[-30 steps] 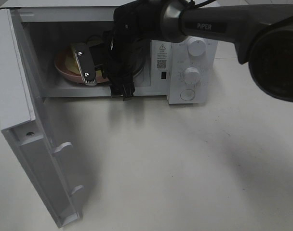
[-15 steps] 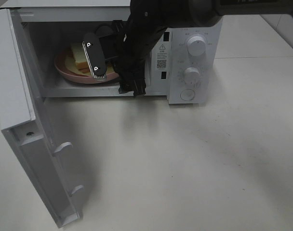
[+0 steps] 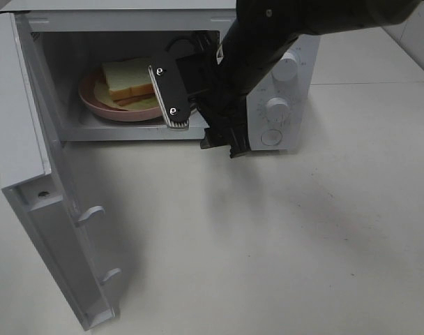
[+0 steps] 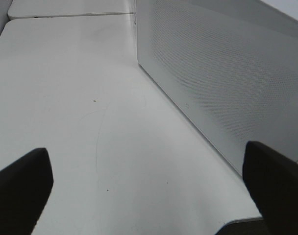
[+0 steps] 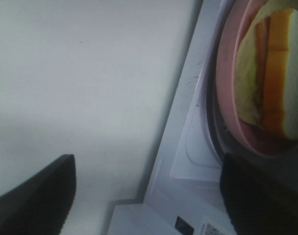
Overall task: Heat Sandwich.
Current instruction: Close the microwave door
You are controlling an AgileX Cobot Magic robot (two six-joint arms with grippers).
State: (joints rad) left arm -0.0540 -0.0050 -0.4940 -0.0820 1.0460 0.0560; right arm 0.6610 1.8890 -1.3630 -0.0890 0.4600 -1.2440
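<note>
The sandwich point(image 3: 130, 78) lies on a pink plate point(image 3: 111, 110) inside the white microwave point(image 3: 121, 19), toward the left of the cavity. The plate's rim sits close to the front sill. The door point(image 3: 31, 167) hangs wide open at left, jutting out over the desk point(image 3: 303, 230). The right hand point(image 3: 198, 132) hovers at the cavity mouth, jaws wide, holding nothing. The left hand point(image 4: 149, 186), jaws wide and holding nothing, hovers over the desk beside the microwave's perforated side wall.

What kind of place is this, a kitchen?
Probably a robot test room set up like a kitchen, not a home: a microwave with a sandwich on a plate inside, a bare white table, and a black robot arm.
</note>
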